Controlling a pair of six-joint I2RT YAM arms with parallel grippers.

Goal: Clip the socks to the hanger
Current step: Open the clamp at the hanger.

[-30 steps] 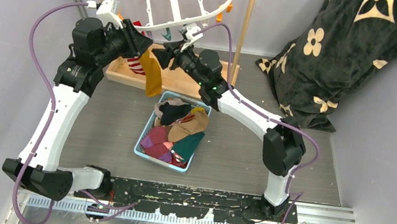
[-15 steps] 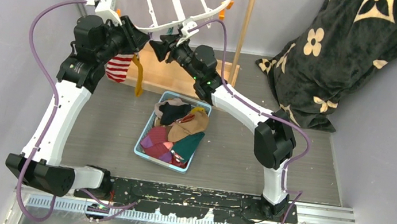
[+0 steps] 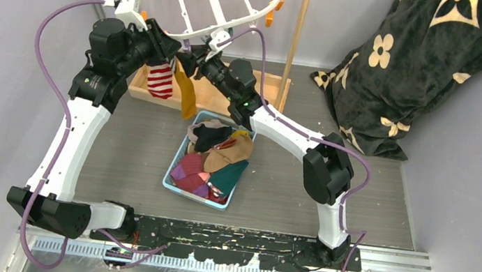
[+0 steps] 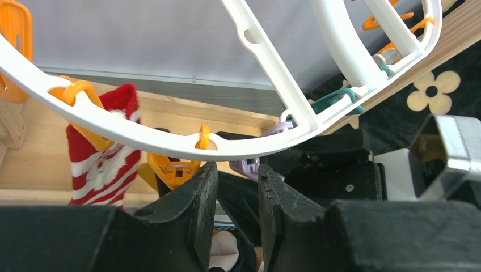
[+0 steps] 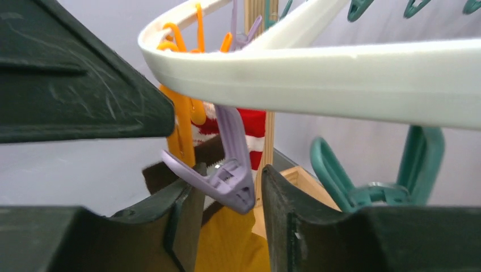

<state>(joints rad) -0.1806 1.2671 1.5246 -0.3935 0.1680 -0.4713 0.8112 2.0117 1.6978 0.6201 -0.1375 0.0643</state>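
The white hanger (image 3: 208, 1) hangs at the back. A red-white striped sock (image 3: 160, 79) and a mustard sock (image 3: 187, 92) hang from orange clips on its near rim (image 4: 142, 139). In the left wrist view the striped sock (image 4: 99, 164) hangs left of an orange clip (image 4: 170, 167). My left gripper (image 3: 174, 46) is open and empty just under the rim (image 4: 237, 181). My right gripper (image 3: 187, 61) faces it; its fingers stand open on either side of a closed, empty lavender clip (image 5: 230, 170). The mustard sock (image 5: 227, 243) shows below the clip.
A blue bin (image 3: 177, 152) holding several more socks sits mid-table. The light wooden stand base (image 3: 218, 98) and post (image 3: 299, 31) are behind it. A black flower-patterned blanket (image 3: 409, 67) lies at the back right. Teal clips (image 5: 420, 164) dangle from the rim.
The hanger has hardly moved. The mustard sock still hangs beside the striped sock. My right gripper has moved left, close to the left one.
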